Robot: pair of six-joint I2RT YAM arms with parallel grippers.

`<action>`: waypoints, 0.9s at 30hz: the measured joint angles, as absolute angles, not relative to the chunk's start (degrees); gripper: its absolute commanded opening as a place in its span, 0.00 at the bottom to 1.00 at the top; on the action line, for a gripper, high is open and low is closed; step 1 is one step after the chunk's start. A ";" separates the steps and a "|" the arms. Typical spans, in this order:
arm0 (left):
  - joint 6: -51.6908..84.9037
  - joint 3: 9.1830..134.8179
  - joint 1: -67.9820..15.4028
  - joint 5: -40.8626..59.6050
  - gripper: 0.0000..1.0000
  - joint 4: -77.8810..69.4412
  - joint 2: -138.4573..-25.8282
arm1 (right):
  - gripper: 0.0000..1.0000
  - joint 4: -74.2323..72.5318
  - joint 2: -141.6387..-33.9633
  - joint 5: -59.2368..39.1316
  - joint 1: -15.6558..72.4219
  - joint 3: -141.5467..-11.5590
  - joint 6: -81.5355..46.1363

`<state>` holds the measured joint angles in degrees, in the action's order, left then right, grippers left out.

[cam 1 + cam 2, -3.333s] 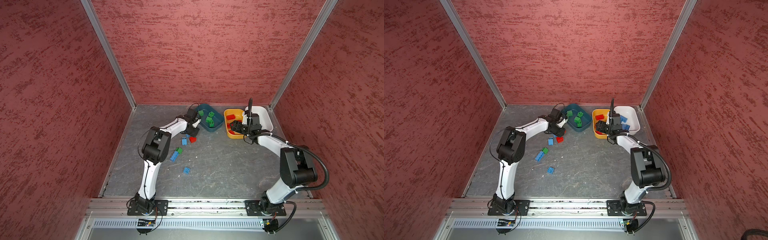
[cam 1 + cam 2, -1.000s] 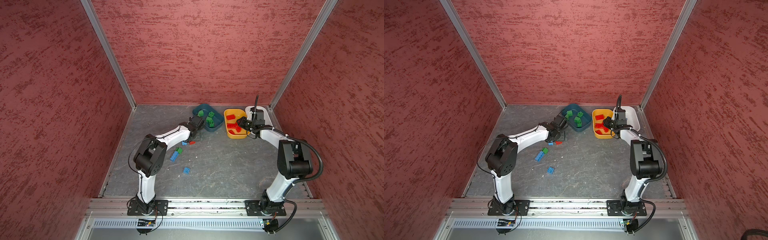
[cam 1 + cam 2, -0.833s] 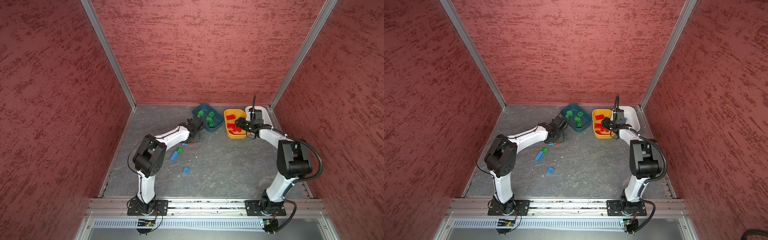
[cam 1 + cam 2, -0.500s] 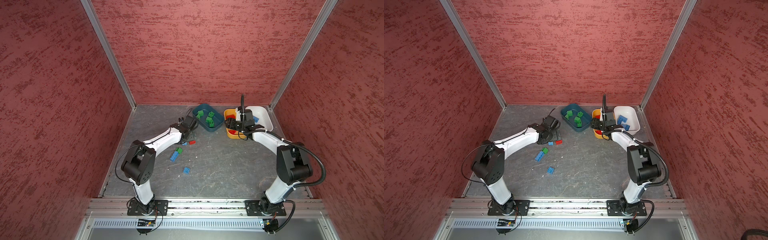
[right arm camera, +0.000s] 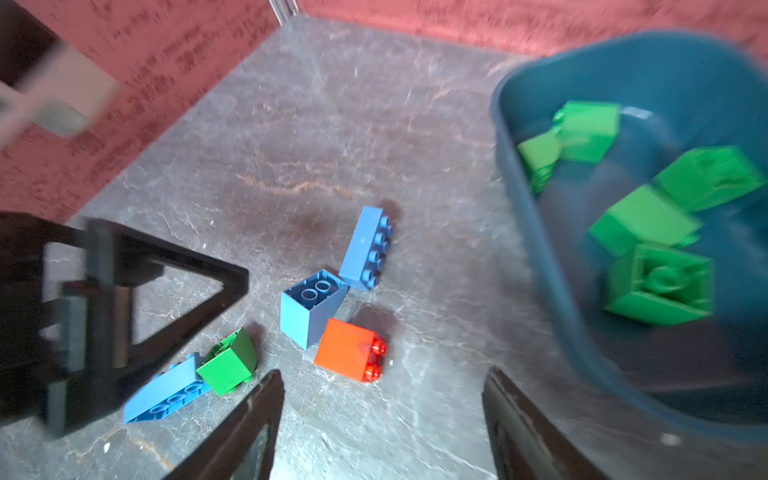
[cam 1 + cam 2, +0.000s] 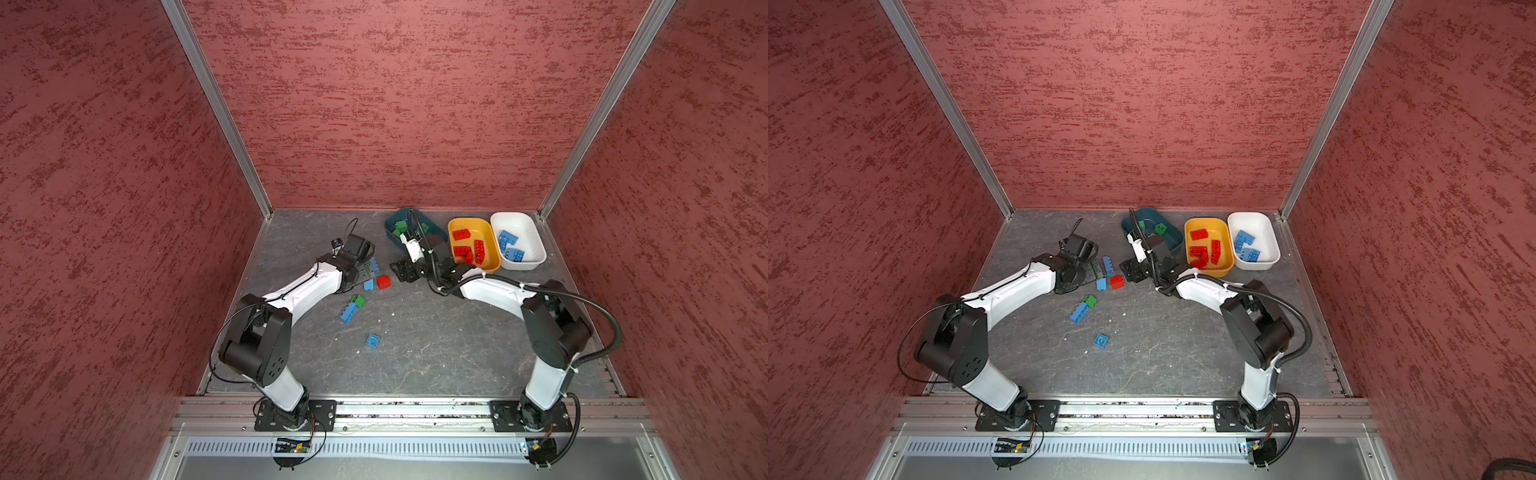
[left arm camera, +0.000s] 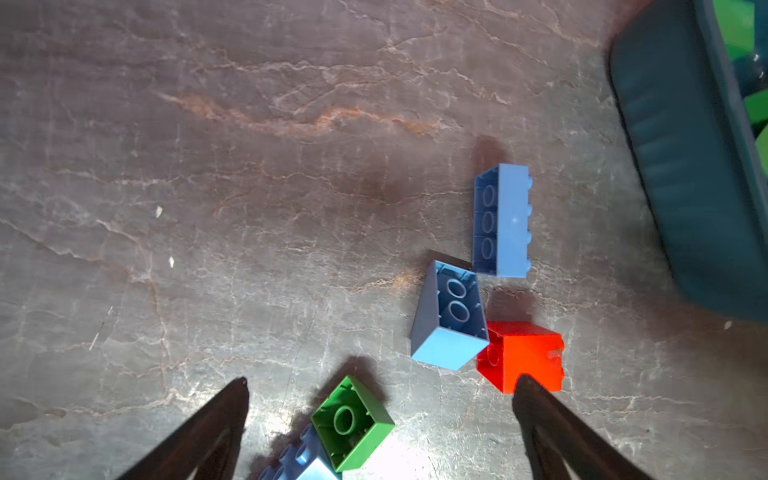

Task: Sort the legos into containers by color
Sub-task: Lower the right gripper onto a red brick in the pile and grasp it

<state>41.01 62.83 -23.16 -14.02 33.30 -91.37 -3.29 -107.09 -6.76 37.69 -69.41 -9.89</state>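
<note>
Both hands are empty. The left hand is spread wide above the loose bricks, and the right hand is open just right of the red brick. Six legos lie unsorted mid-table: that red one, one green brick and four blue. At far right, the teal tub holds greens, the orange-yellow tub reds and the white tub blues, so sorting looks mostly done.

You are seeing a red lego, green lego, blue legos, grey veined tabletop, teal tub, orange-yellow tub, white tub.
</note>
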 measured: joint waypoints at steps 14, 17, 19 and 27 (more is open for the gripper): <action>44.80 53.67 -18.92 -11.22 1.00 26.83 -83.46 | 0.76 -1.87 -118.54 2.04 44.07 -75.61 -16.12; 45.34 52.73 -18.92 -10.66 0.99 25.58 -82.56 | 0.73 -1.19 -120.81 2.44 44.60 -77.73 -16.34; 45.60 52.73 -18.92 -10.46 0.99 24.99 -82.50 | 0.72 -0.67 -121.99 3.07 44.99 -78.83 -16.53; 46.15 52.71 -18.92 -9.13 0.99 23.35 -82.52 | 0.61 1.89 -125.12 8.21 46.09 -81.82 -16.75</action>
<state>46.15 52.71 -18.92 -9.13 23.35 -82.52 1.89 -125.12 8.21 46.09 -81.82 -16.75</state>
